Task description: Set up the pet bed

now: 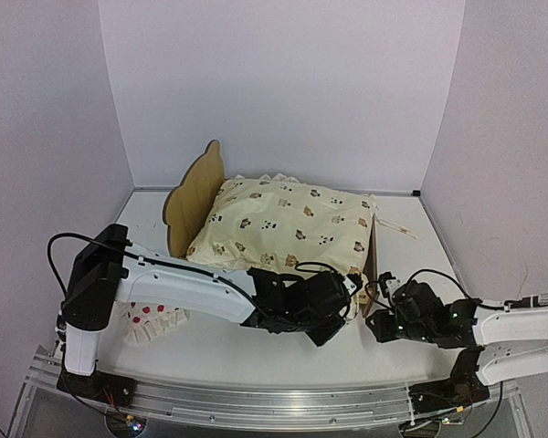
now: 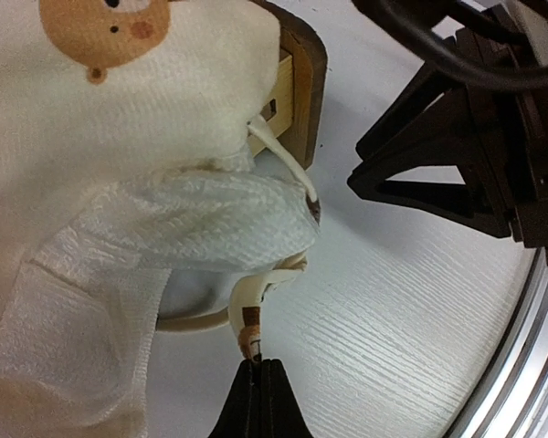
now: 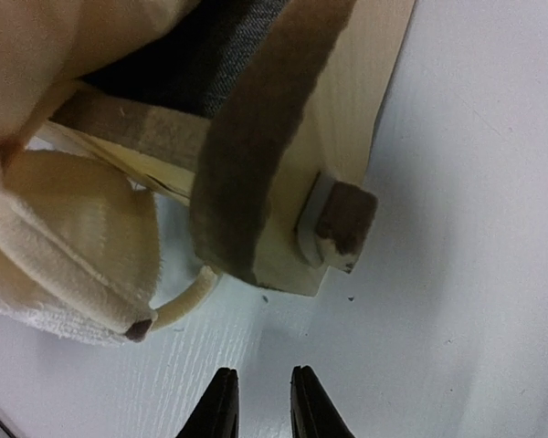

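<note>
The pet bed [image 1: 197, 190], a pale plywood frame with a scalloped headboard, stands mid-table under the cream animal-print quilt [image 1: 288, 224]. My left gripper [image 1: 345, 294] is at the bed's near right corner. In the left wrist view it [image 2: 258, 367] is shut on the brown-tipped end of the quilt's cream tie string [image 2: 247, 315], below the quilt corner [image 2: 119, 155] and the frame [image 2: 308, 82]. My right gripper [image 1: 382, 321] is open and empty just right of that corner. Its wrist view shows its tips [image 3: 260, 394] above bare table, near the frame's corner [image 3: 347, 137] and grey base [image 3: 219, 55].
The small white red-dotted pillow [image 1: 152, 320] lies on the table at the near left, partly under my left arm. White walls close in the back and both sides. A metal rail [image 1: 283, 401] runs along the near edge. My right gripper body [image 2: 475, 137] shows close by in the left wrist view.
</note>
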Motion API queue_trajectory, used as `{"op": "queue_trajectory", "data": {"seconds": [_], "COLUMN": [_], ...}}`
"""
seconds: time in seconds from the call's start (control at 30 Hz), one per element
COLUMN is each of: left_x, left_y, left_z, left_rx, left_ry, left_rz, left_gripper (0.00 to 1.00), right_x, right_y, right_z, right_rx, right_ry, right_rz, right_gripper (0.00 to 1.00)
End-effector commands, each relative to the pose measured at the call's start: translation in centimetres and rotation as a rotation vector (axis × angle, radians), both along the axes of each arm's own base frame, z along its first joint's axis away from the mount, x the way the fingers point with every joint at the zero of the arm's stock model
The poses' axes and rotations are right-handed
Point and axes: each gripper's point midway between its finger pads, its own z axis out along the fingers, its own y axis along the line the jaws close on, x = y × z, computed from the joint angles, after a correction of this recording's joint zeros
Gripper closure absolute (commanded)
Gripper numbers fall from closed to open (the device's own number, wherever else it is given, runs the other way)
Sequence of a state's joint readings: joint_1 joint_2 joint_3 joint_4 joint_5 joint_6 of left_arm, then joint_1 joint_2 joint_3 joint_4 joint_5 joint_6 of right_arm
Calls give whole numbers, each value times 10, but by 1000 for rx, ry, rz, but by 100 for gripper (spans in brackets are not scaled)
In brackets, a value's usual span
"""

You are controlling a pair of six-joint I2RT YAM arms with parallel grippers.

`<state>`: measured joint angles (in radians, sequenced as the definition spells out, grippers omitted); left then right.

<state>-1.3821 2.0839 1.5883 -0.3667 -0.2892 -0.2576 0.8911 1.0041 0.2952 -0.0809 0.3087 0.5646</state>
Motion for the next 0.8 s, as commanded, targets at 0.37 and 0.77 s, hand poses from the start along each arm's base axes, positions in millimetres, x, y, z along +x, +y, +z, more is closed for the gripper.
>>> {"op": "queue_trajectory", "data": {"seconds": [0.37,0.77], "left_x": [12,13], "left_y": [-11,-9], "left_z": [5,3], "left_rx": [-17,-18], "left_ry": [8,15], "left_rz": [-19,-22], "left_gripper": [100,100], "right_x": [35,50], "right_y": [25,34], "right_z": [5,11], "right_rx": [88,138], "right_ry": [-248,-340], "right_rz": [84,150], "right_gripper": [81,86]}}
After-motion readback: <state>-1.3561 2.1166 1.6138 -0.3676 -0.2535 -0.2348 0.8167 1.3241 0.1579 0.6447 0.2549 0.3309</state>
